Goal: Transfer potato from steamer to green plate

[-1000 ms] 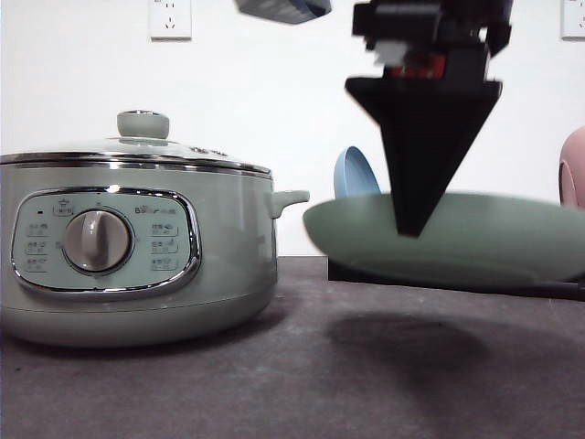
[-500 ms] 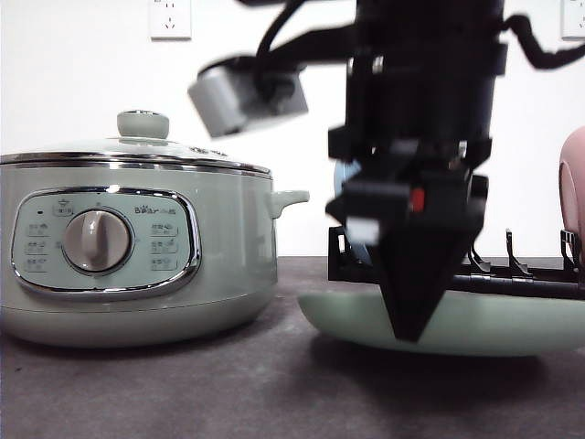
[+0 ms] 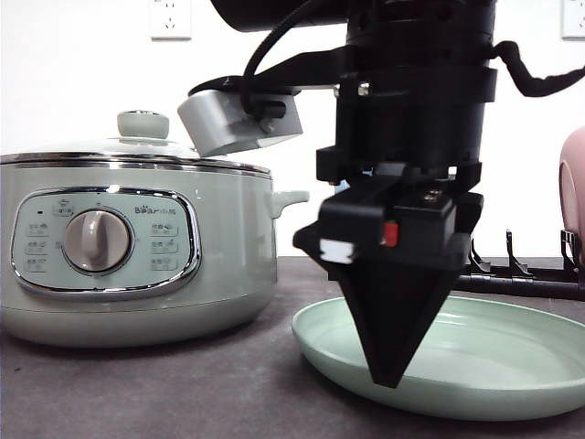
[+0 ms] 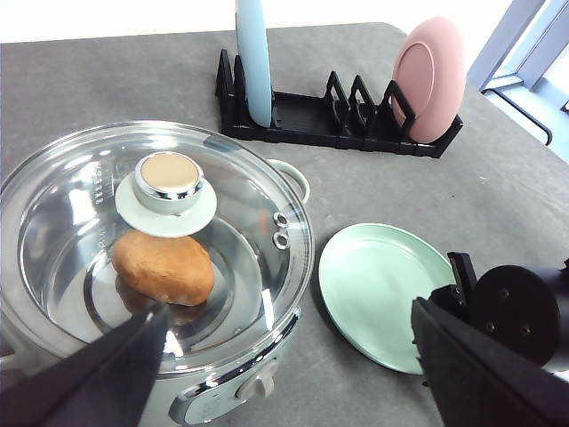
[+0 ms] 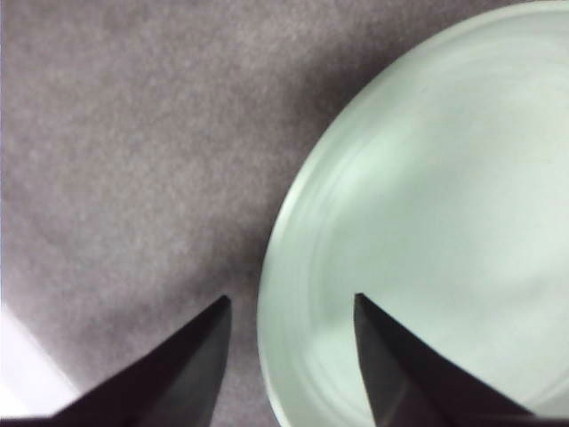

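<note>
The orange-brown potato (image 4: 164, 267) lies inside the steamer (image 3: 137, 247), under its shut glass lid (image 4: 222, 240) with the knob on top. To the steamer's right, the green plate (image 3: 494, 366) (image 4: 382, 285) rests flat on the dark table and holds nothing. My right gripper (image 3: 388, 377) points straight down at the plate's near-left rim. In the right wrist view its fingers stand apart with the plate rim (image 5: 276, 294) between them, the right gripper (image 5: 291, 300) open. My left gripper (image 4: 291, 311) hovers open, high above the steamer's front edge.
A black dish rack (image 4: 338, 133) stands at the back of the table with an upright blue plate (image 4: 253, 62) and a pink dish (image 4: 427, 80). The right arm (image 4: 520, 320) is over the plate's near-left side. Bare table lies in front of the steamer and plate.
The right gripper came down with the green plate, from mid-air in front of the rack onto the table. The plate now lies flat and the fingers stand apart around its rim.
</note>
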`<action>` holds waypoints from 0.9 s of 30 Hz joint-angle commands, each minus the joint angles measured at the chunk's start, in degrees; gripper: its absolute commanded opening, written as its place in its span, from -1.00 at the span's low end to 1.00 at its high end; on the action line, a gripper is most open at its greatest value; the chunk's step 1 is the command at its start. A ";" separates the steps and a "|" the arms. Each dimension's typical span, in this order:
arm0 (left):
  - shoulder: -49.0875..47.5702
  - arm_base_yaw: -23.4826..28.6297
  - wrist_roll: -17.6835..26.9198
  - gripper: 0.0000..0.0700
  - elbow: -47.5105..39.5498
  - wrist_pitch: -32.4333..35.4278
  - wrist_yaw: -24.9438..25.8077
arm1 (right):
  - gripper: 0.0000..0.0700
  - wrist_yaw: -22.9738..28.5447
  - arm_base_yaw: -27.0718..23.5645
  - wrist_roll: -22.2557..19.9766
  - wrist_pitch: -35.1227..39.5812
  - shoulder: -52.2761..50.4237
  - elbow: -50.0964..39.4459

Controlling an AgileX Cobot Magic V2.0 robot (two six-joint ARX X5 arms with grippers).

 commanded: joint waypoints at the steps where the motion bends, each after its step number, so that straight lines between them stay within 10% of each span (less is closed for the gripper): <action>1: 0.35 -0.09 0.08 0.59 1.38 0.57 0.26 | -0.18 0.00 0.65 0.98 0.32 1.13 0.58; 15: 0.35 -0.10 0.07 0.59 1.38 0.57 0.26 | -0.18 -4.21 -3.92 -0.36 -0.59 -10.22 9.05; 27: 0.35 -0.09 0.00 0.59 1.38 0.55 0.26 | -0.18 -27.32 -17.22 -1.14 3.04 -18.22 18.66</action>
